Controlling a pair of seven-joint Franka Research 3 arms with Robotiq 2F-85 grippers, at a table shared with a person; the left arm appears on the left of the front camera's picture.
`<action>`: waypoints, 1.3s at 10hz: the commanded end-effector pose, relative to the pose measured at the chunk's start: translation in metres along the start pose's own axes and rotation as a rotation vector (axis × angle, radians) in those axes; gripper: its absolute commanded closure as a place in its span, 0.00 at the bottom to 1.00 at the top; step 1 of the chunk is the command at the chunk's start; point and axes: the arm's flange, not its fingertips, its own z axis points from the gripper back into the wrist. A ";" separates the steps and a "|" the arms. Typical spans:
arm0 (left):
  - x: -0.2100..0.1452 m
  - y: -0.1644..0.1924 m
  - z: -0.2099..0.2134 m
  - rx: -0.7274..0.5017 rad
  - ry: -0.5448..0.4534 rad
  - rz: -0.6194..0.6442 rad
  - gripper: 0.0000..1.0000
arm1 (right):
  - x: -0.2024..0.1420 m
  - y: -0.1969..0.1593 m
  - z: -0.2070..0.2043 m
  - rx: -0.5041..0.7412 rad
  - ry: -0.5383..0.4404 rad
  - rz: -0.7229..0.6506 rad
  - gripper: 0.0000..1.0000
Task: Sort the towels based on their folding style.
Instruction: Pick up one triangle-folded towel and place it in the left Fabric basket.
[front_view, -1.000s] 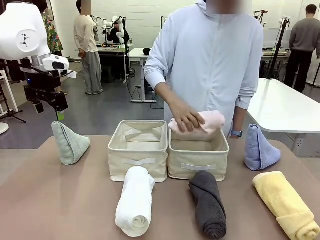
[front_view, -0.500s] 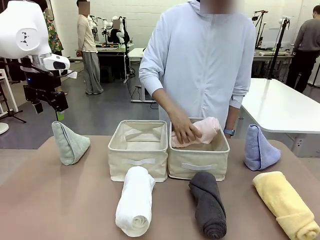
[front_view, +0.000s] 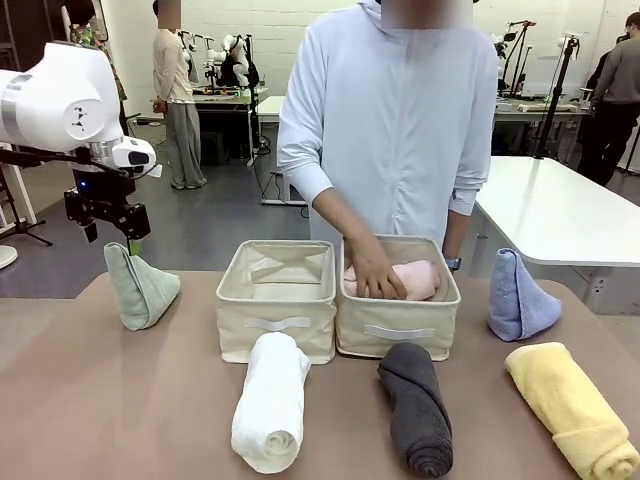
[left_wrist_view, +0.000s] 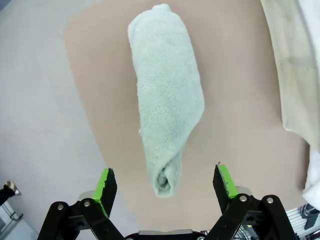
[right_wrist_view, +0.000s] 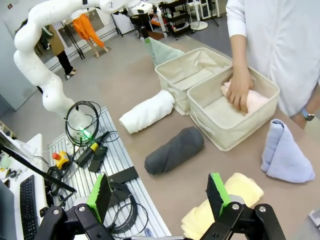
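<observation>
- Directly below the left gripper (left_wrist_view: 165, 181), the pale green cone towel (left_wrist_view: 167, 95) stands on the table (front_view: 100, 400). Its peak is still below the spread jaws and neither pad touches it. The fingers are coming down toward the tip, probably because a pinch there would catch the narrow top rather than the wide base.
- Beside that gripper, toward the table's middle, the near basket (front_view: 275, 325) holds no towel. By the look of it, it is kept free for cones, which suits your short carry from the green cone.
- Beyond the near basket, farther from the left gripper, the person's hand (front_view: 375, 278) presses the pink roll (front_view: 418, 278) down into the far basket (front_view: 400, 335). This suggests that basket is the one for rolls.
- High over the table's other end, the right gripper (right_wrist_view: 159, 192) hangs with jaws wide apart and grips nothing. It appears parked clear of the person's reach.
- Just under and ahead of the right gripper lies the yellow roll (right_wrist_view: 225, 205). The blue cone (right_wrist_view: 282, 150) stands past it, and the dark grey roll (right_wrist_view: 175, 150) and white roll (right_wrist_view: 147, 111) lie off to one side in front of the baskets. All four are unsorted.
</observation>
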 end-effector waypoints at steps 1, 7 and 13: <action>0.015 -0.001 -0.007 0.038 0.060 0.097 0.00 | 0.003 0.000 -0.001 0.016 -0.014 -0.001 0.00; 0.026 0.006 -0.024 0.024 0.101 0.152 0.58 | 0.003 0.000 -0.001 0.016 -0.014 -0.001 0.00; 0.025 0.005 -0.025 0.004 0.140 0.164 1.00 | 0.003 0.000 -0.001 0.016 -0.014 -0.001 0.00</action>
